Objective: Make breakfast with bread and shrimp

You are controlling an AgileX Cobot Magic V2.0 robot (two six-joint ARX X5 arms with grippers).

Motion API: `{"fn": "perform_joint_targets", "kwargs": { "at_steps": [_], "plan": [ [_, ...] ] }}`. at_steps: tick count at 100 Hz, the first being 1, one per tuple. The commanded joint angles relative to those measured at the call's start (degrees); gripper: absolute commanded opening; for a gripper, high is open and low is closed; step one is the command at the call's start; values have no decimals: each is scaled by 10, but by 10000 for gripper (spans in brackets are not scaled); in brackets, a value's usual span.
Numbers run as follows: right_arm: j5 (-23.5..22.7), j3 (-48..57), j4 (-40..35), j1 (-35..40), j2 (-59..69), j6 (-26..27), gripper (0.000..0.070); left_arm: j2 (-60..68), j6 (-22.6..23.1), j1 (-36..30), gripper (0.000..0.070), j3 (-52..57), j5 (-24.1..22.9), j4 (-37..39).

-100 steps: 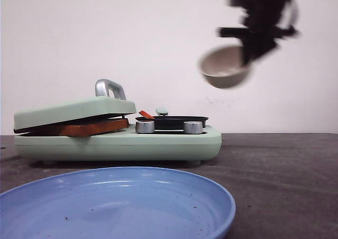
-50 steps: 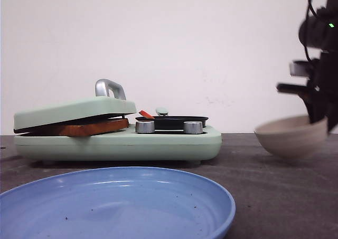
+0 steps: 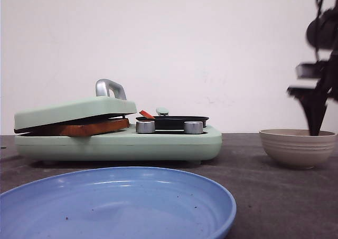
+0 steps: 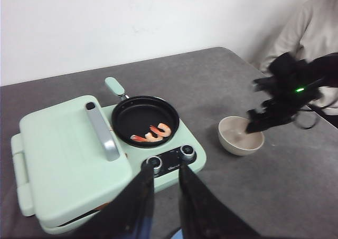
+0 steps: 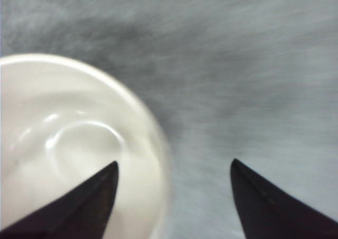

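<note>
Nearest the front camera the blue plate (image 3: 116,202) lies where it lay a second ago, on the dark table (image 3: 274,197). What has changed is on the right: the beige bowl (image 3: 298,147), which a second ago hung in the air in the right gripper (image 5: 171,197) and half a second ago was tilted just above the table, now stands upright on the table, well to the right of the green cooker (image 3: 119,139). The right gripper has let go; its fingers are spread apart astride the rim, one finger (image 5: 79,207) over the inside of the bowl (image 5: 68,144) and the other outside over the table, and it stands over the bowl's far right edge. The cooker has not moved. A slice of bread (image 3: 87,127) lies under its tilted lid (image 3: 74,111), only the golden-brown crust edge showing in the gap. Behind the two silver knobs (image 3: 144,126) sits the black pan (image 4: 147,121), and in it the shrimp (image 4: 153,134), small curled orange-red and pale pieces near the knob side. The left gripper (image 4: 165,181) hangs above the cooker's front edge with its fingers a narrow gap apart, holding nothing.
</note>
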Motion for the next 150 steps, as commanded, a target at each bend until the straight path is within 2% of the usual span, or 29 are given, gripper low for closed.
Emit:
{"fn": "perform_joint_targets", "kwargs": {
  "at_steps": [1,4,9,10,18,29,35,44,52,63,72,83,96,122,150],
  "plan": [
    [-10,8,5,-9,-37,-25,421,4,6,-3,0,6,-15,7],
    [-24,8,6,-12,-56,-26,330,4,9,-3,0,5,-22,8],
    [-57,6,11,-16,-90,-29,32,4,12,-3,0,1,-30,16],
    [-64,6,13,-17,-98,-30,0,4,13,-3,0,0,-31,18],
    [-94,0,40,-13,-157,-36,9,4,14,-3,0,-13,-33,39],
    [-93,-26,111,14,-247,-36,9,7,14,-3,0,-36,-33,76],
    [-89,-66,191,31,-308,-40,9,9,13,-3,0,-54,-33,101],
    [-87,-168,369,53,-421,-53,7,11,13,-3,0,-90,-30,142],
    [-75,-242,446,56,-500,-32,5,11,13,-3,0,-123,-14,171],
    [-43,-299,398,47,-584,-36,5,11,3,-3,0,-158,-4,196],
    [-44,-323,352,40,-622,-60,5,12,2,-3,0,-180,-4,215],
    [-42,-337,337,41,-643,-63,5,17,5,-3,0,-198,-4,232],
    [-22,-337,336,41,-652,-59,5,30,3,-3,0,-198,-5,229],
    [-22,-337,337,41,-652,-61,6,29,-2,-3,0,-198,0,178],
    [-22,-337,337,41,-652,-61,6,30,-2,-3,0,-198,-1,182]
  ]
}}
